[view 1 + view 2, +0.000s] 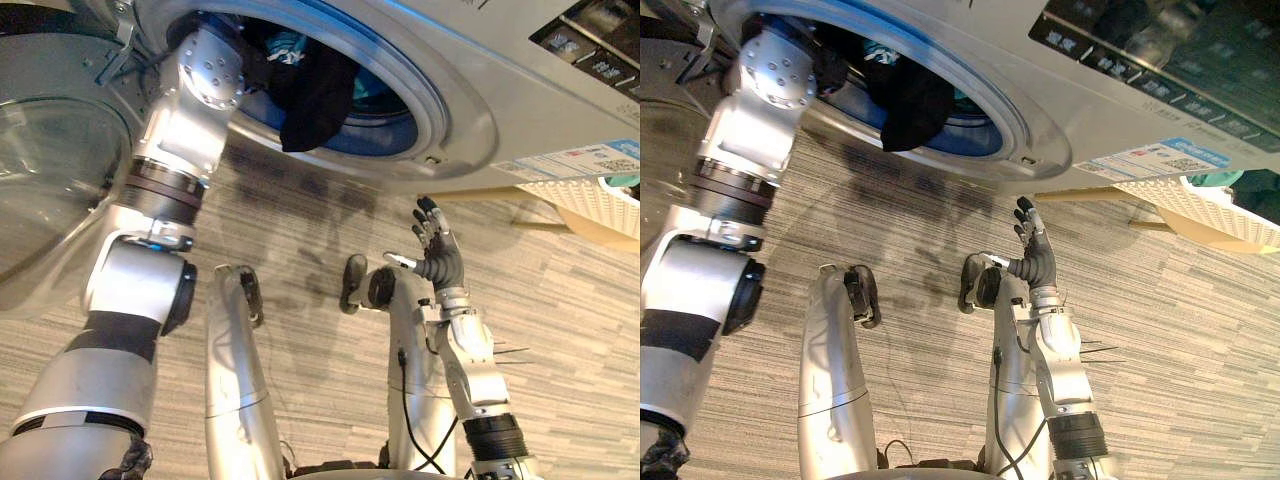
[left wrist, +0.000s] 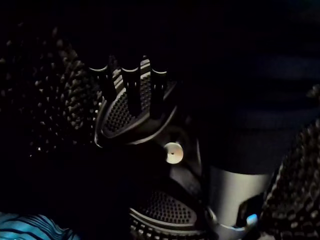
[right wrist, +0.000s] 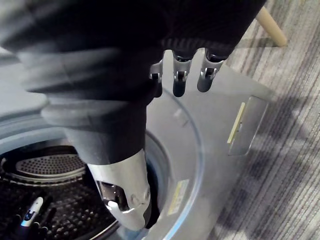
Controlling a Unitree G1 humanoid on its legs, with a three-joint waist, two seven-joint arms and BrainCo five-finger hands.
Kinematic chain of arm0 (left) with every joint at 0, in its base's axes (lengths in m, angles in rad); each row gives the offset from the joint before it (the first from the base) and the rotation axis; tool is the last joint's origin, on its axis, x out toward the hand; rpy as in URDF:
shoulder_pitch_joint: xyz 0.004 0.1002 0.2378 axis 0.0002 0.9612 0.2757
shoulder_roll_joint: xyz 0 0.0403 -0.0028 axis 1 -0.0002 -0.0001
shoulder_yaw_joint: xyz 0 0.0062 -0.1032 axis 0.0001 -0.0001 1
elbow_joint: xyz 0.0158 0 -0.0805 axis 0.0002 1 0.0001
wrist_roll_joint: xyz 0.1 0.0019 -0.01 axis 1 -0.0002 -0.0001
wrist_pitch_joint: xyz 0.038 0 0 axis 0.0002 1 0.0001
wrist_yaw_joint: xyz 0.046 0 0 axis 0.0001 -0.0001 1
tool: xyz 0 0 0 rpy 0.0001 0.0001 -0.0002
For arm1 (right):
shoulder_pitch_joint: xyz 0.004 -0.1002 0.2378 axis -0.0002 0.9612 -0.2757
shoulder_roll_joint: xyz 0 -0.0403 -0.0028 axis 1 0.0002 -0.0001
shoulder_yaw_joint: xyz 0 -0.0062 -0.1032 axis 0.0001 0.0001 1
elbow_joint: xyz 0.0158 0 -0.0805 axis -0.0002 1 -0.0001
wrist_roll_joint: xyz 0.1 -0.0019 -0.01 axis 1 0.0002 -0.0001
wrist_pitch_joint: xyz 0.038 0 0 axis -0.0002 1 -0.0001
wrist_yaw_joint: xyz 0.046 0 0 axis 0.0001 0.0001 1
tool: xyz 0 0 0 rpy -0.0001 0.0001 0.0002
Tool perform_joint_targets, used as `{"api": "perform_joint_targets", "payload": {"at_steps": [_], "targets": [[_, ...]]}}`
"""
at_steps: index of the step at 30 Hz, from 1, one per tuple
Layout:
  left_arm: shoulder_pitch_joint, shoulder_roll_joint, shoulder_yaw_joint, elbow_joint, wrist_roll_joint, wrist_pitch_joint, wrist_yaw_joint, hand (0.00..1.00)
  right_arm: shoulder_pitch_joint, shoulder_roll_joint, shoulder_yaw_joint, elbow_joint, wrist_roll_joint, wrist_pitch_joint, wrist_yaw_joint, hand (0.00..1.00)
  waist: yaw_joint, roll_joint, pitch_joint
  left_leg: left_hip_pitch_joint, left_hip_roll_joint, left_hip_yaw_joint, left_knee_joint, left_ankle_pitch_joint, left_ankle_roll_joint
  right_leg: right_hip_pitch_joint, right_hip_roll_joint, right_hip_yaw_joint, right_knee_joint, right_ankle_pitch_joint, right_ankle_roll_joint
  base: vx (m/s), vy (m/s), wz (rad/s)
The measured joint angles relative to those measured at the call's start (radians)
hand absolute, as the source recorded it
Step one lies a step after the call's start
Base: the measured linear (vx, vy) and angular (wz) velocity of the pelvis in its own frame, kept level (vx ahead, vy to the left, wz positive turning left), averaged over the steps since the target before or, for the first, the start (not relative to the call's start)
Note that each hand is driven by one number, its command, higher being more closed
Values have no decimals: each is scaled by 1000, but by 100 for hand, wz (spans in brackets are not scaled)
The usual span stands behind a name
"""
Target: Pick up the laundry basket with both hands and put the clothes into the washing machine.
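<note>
Nearest, the right hand (image 1: 438, 255) hangs over the striped floor (image 1: 560, 330), fingers straight and holding nothing. Beyond it, a dark garment (image 1: 315, 100) droops over the lip of the washing machine (image 1: 470, 90). Inside the drum (image 2: 55, 100), the left hand (image 2: 131, 87) shows outstretched, empty fingers. The white laundry basket (image 1: 590, 200) sits off to the right, beside the machine.

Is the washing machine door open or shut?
Open: the glass door is swung aside, and the left hand is inside the drum.
</note>
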Motion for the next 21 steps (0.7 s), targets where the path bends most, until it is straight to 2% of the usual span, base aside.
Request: {"api": "perform_joint_targets", "payload": {"at_steps": [2, 5, 9, 11, 13, 14, 16, 18, 19, 21], "targets": [[0, 0, -2, 1, 19, 2, -4, 0, 2, 0, -2, 0, 0, 0, -7, 0, -1, 0, 0, 0, 0, 0, 1, 0, 0, 0, 0, 0, 1, 0, 0, 0, 0, 0], [0, 3, -13, 1, 161, 2, -18, 0, 2, 0, -2, 0, 0, 0, -6, 0, 2, 0, 0, 0, 2, 1, 3, 0, 0, 0, 0, 2, 2, 1, -1, -24, -18, 0], [27, 2, 2, -12, 179, -5, -12, 0, 5, 6, -3, 0, -1, -7, -9, 0, 5, 0, 0, 2, 3, 2, 3, 1, 0, 0, 0, 2, 3, 2, -3, -16, -18, 0], [105, -1, 50, -58, 141, -26, 13, 0, 6, 19, -3, 0, -1, -17, -14, 0, 3, 0, 0, 9, 5, 6, 0, 1, 0, 3, 1, 4, 2, 2, -3, 0, -12, -2], [297, -36, 143, -140, 36, -46, 50, 0, 8, 22, -5, 8, -2, -20, -33, 0, 6, 0, 0, 41, 11, 12, -14, 1, -1, 31, 4, 4, -8, 1, -3, 3, -42, -2], [325, -43, 154, -145, 23, -49, 52, 0, 8, 22, -6, 10, -2, -20, -34, 0, 6, 0, 0, 50, 12, 13, -18, 1, -1, 38, 5, 4, -11, 1, -3, 5, -63, 3], [586, -121, 220, -203, -84, -57, 57, 0, 20, 25, -16, 38, -11, -17, -52, 0, 11, 1, 0, 150, 13, 19, -76, 7, -12, 133, 10, 0, -59, 0, -4, 7, -81, 11], [697, -166, 231, -234, -127, -63, 54, 0, 44, 25, -31, 39, -23, -17, -56, 0, 30, 3, -2, 203, 13, 27, -113, 10, -18, 182, 13, 0, -88, 0, -4, 17, -91, 12], [868, -229, 237, -287, -202, -96, 46, 0, 81, 26, -52, 45, -33, -8, -57, 0, 48, 3, -11, 289, 12, 31, -173, 17, -26, 264, 15, -6, -138, -2, -2, 43, -131, 16], [987, -270, 235, -295, -255, -121, 32, 0, 104, 26, -76, 70, -37, 3, -58, 0, 63, 3, -19, 373, 7, 35, -236, 32, -29, 348, 14, -17, -190, -2, -2, 61, -108, 26]]}}
